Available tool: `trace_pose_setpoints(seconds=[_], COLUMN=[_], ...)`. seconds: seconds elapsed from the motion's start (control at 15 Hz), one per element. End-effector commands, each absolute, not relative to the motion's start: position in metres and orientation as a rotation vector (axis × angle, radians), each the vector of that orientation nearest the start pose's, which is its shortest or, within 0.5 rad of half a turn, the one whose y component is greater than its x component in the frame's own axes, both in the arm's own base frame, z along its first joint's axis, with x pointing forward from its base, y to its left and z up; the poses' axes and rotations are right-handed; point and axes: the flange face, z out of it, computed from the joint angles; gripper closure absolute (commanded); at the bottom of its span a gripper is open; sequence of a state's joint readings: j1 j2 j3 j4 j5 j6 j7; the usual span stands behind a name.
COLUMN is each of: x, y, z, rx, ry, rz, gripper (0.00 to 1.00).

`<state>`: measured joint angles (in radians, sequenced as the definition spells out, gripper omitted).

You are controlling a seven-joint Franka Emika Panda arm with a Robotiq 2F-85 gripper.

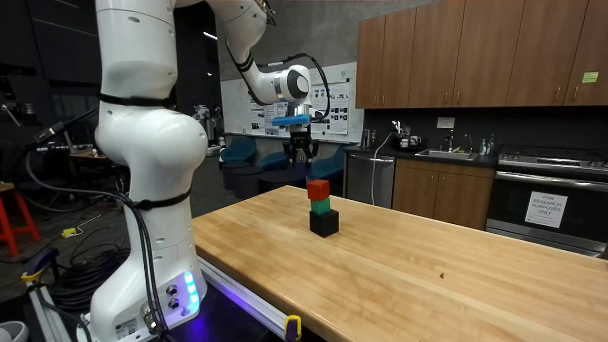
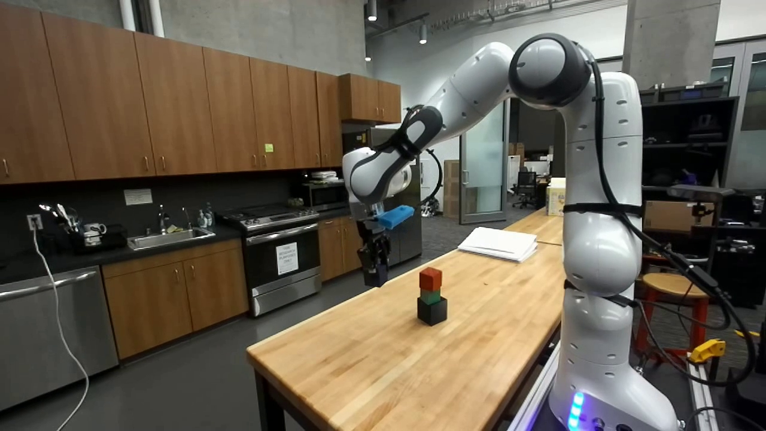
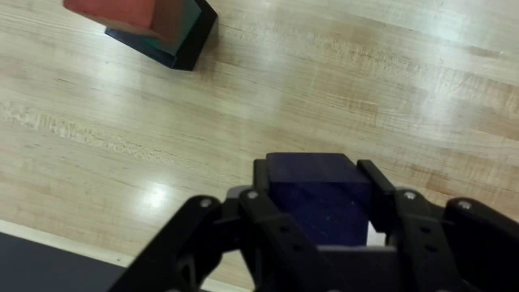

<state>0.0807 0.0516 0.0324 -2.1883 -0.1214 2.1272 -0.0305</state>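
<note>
You've got the gripper (image 3: 313, 166) clamped on a dark blue block (image 3: 318, 202), with fingers (image 3: 377, 190) pressed to both sides. Wrist view is your best proof: exterior views show the hold from further off. A small white patch shows beside the block there; can't tell what it is. In an exterior view you see the block hanging below the fingers, up off the table (image 2: 359, 359). In an exterior view with blue chairs (image 1: 239, 151) behind, it nearly melts into the dark background.

Near your held block, well apart from it, stands a tower of three: red block (image 1: 318, 190) on green block (image 1: 320, 205) on black block (image 1: 324, 223), the black one resting on the table. Both exterior views give you the whole tower; the wrist view has it top left, red cut off by the frame and green mostly covered.

Further along the table, you get papers (image 2: 498, 242) and a pale yellow box (image 2: 555, 196) in an exterior view only. Across the room, both exterior views show you the sink (image 2: 173, 240), stove (image 2: 263, 257) and wooden cabinets (image 2: 179, 114). Whiteboard posters (image 1: 339, 108) and glass door (image 2: 482, 173) each appear in a single exterior view.
</note>
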Motion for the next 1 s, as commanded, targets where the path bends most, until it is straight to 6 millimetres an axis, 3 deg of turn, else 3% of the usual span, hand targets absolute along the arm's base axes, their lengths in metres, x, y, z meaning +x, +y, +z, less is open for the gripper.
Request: trace_pose_setpoints(seconds=[0.0, 0.53, 0.93], x=[0.512, 0.496, 0.484], y=[0.038, 0.002, -0.025], z=[0.386, 0.426, 0.43], rx=[-3.196, -3.193, -3.205], ry=[-0.389, -0.423, -0.375], rz=[0.19, 0.147, 0.129], gripper=[0.7, 0.7, 0.7])
